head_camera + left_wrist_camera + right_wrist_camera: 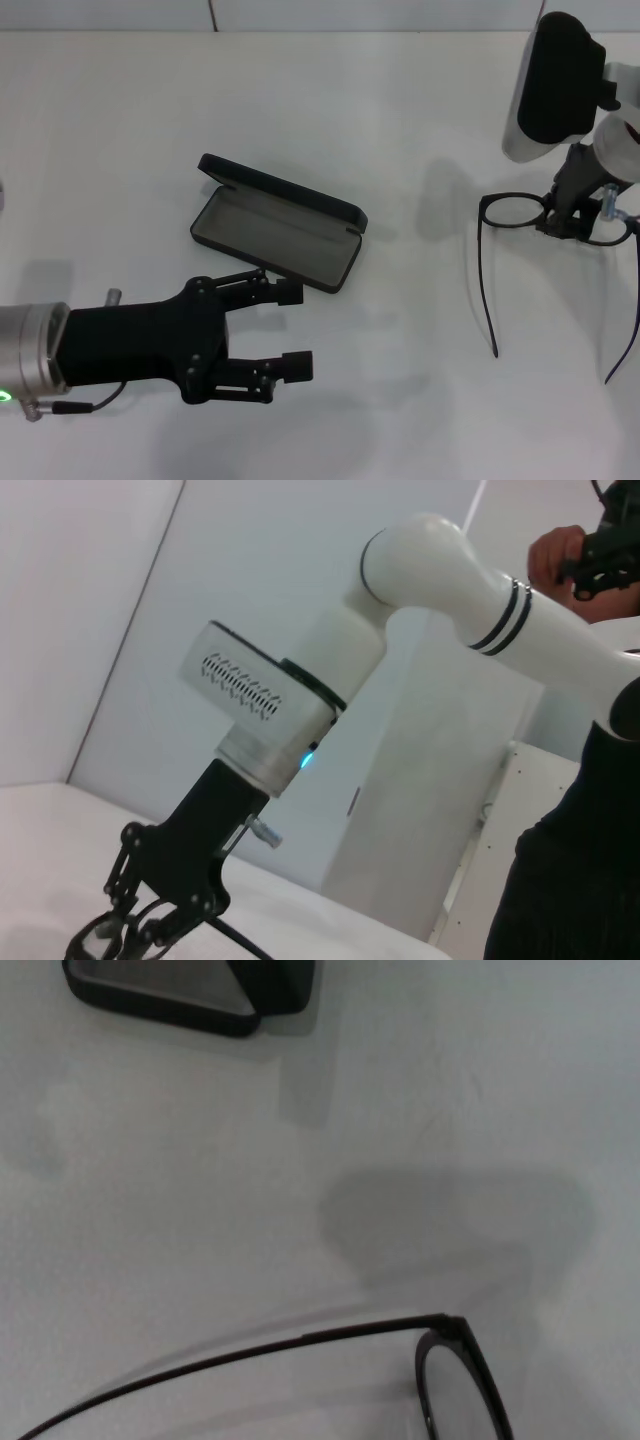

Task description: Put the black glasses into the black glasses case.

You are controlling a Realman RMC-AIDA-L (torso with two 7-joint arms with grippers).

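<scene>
White matte surface [330,100] is spanning the workspace, soft shadows lying across it. Pale wall panels [90,610] are standing behind, with a white cabinet [420,810] sitting nearby.

Robot body: white-and-silver arms, black grippers.
Left gripper [293,328]: black linkage fingers, silver wrist cuff, green light, thin cable. Right gripper [572,222]: black, white-cased wrist.

Plain white surface [150,130], open black glasses case [277,224] lying on it left of centre with its lid up and grey lining showing, black glasses [557,222] well apart to the right, temple arms unfolded
</scene>
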